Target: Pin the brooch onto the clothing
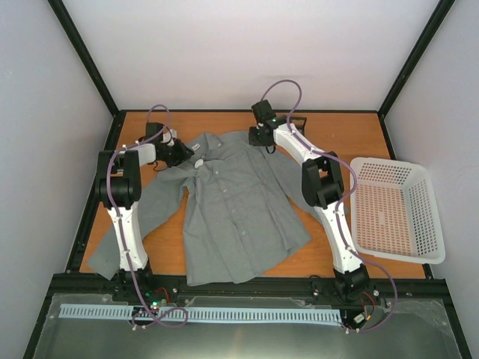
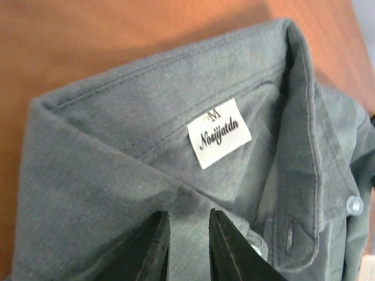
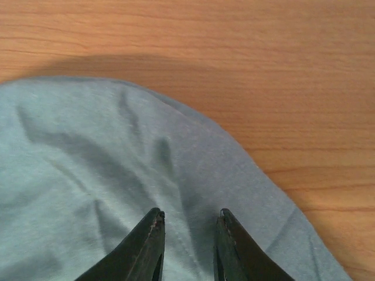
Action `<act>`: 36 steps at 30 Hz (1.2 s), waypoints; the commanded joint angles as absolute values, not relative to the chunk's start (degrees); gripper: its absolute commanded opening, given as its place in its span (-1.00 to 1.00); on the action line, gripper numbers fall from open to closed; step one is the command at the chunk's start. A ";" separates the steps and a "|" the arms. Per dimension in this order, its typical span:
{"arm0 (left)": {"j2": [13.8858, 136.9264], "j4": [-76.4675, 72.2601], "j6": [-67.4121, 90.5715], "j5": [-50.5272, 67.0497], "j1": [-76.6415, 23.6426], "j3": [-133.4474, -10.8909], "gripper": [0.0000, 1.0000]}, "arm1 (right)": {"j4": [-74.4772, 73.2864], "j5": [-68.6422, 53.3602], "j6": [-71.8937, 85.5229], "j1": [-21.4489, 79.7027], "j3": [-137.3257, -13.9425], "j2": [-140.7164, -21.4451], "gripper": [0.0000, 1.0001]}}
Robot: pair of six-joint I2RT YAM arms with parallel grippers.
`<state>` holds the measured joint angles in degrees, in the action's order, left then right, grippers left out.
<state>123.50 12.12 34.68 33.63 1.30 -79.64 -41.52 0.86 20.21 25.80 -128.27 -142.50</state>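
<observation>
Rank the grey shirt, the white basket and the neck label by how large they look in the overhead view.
1. grey shirt, clearly the largest
2. white basket
3. neck label, only a tiny white speck at the collar

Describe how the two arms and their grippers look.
Both the left arm and right arm have white links with black joints, each trailed by a looping purple-grey cable. The left gripper and right gripper carry black fingers tapering to narrow tips.
</observation>
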 commanded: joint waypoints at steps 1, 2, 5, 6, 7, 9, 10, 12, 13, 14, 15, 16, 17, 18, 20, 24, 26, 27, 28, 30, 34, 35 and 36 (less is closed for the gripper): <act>129.27 9.76 36.83 32.73 2.11 -87.43 -0.56 | -43.25 6.50 23.16 24.84 -128.57 -144.74 -0.51; 131.22 9.83 37.34 33.19 2.42 -89.54 -0.55 | -43.32 7.17 23.26 24.29 -128.53 -145.13 -0.50; 136.80 10.12 38.28 35.07 3.65 -96.50 -0.54 | -44.02 7.31 23.41 22.41 -128.93 -146.04 -0.49; 138.74 11.24 37.71 35.49 3.91 -99.67 -0.53 | -44.11 7.16 23.11 21.81 -128.95 -146.19 -0.49; 140.68 12.34 36.80 36.08 3.99 -103.37 -0.51 | -44.08 7.05 22.78 21.29 -128.94 -146.31 -0.49; 144.92 14.77 34.17 37.19 4.04 -111.42 -0.46 | -43.86 7.18 21.64 20.40 -129.32 -146.63 -0.48; 148.01 16.36 32.99 37.75 4.09 -115.90 -0.44 | -43.85 7.42 20.73 20.13 -129.72 -146.87 -0.48; 151.46 19.02 30.85 37.39 4.13 -123.92 -0.42 | -44.41 7.61 19.09 19.68 -131.29 -147.46 -0.47; 152.38 20.32 29.48 36.83 4.13 -127.28 -0.42 | -45.17 7.46 18.29 19.54 -132.73 -147.85 -0.47; 152.53 21.28 28.04 35.82 4.13 -129.87 -0.41 | -46.57 6.70 17.28 19.49 -134.34 -148.18 -0.47; 151.69 21.58 26.80 35.19 4.13 -130.94 -0.37 | -47.62 5.79 16.30 19.45 -136.31 -148.40 -0.46; 150.02 21.63 25.90 34.52 4.13 -130.48 -0.34 | -48.65 4.91 15.61 19.55 -137.94 -148.40 -0.46; 148.05 21.87 25.41 33.76 4.13 -129.46 -0.28 | -49.42 3.91 15.60 19.55 -139.03 -147.95 -0.46; 145.75 22.36 25.21 33.42 4.21 -127.98 -0.22 | -49.91 2.33 15.91 19.59 -139.48 -147.08 -0.45; 140.74 22.80 24.78 34.17 4.22 -123.59 -0.13 | -50.35 -2.02 16.64 20.02 -139.04 -144.22 -0.42; 125.96 23.86 23.48 31.09 4.61 -107.61 -0.07 | -51.31 -12.06 16.16 22.70 -135.01 -139.46 -0.33; 116.75 22.82 21.66 27.30 4.66 -96.48 0.06 | -51.61 -17.83 15.59 24.12 -131.58 -138.05 -0.27; 112.60 21.54 20.82 26.17 4.66 -90.96 0.11 | -51.75 -20.09 14.99 24.80 -129.88 -137.70 -0.25; 108.63 20.42 20.00 25.34 4.78 -85.52 0.16 | -51.72 -21.69 14.33 25.64 -127.65 -137.30 -0.24; 103.34 19.57 20.11 24.66 5.06 -76.68 0.22 | -50.26 -21.94 12.85 26.58 -124.12 -136.85 -0.19; 102.92 18.74 19.43 31.16 5.27 -67.76 0.01 | -47.71 -18.14 12.17 26.63 -122.67 -138.10 -0.17; 103.79 18.09 19.70 32.21 5.27 -66.55 -0.08 | -47.72 -16.71 12.13 26.59 -123.41 -138.79 -0.19; 104.78 17.65 20.21 32.25 5.27 -65.96 -0.19 | -47.99 -15.76 12.09 26.41 -124.34 -139.63 -0.21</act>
<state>99.31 18.48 21.26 29.47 4.84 -70.72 -49.23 -18.44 13.65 27.90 -123.20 -137.91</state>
